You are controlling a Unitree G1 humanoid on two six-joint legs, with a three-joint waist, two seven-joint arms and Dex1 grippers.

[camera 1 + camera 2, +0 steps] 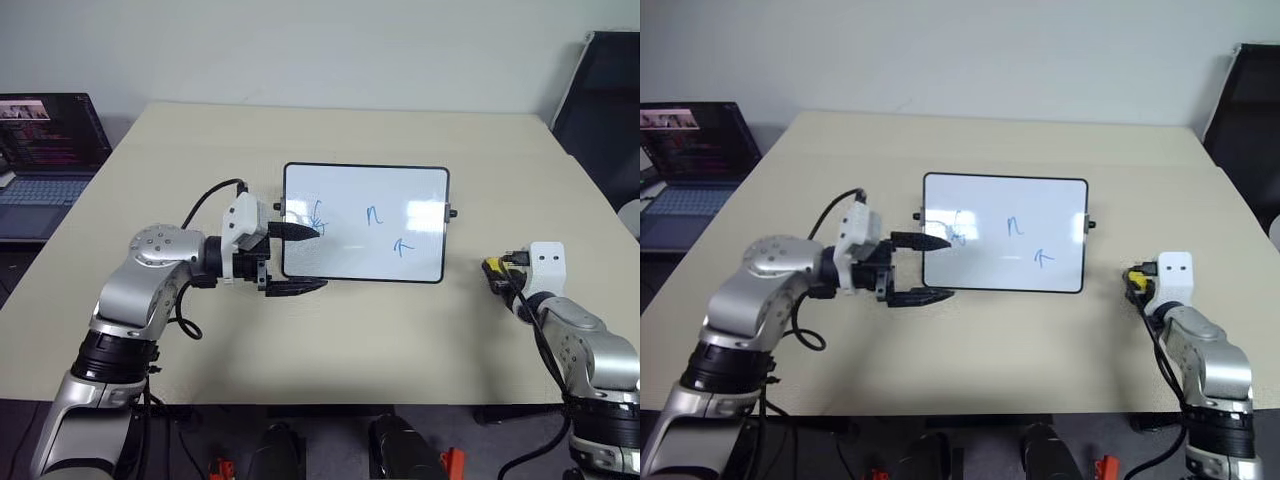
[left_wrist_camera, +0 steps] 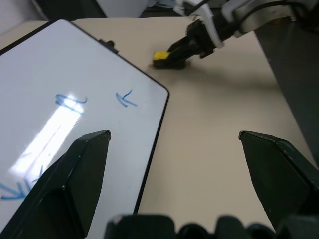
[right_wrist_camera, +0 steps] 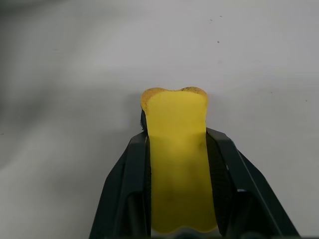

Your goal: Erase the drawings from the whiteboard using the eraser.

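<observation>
Whiteboard (image 1: 366, 223): propped up mid-surface (image 1: 330, 330), three blue drawings (image 1: 375, 215) borne unerased. Eraser (image 3: 178, 159): yellow, pinched in the right pincer (image 3: 177, 149), well right of the board. Left pincer (image 1: 297, 258): spread wide, straddling the board's lower edge. Laptop (image 1: 45, 150): noted far left.
</observation>
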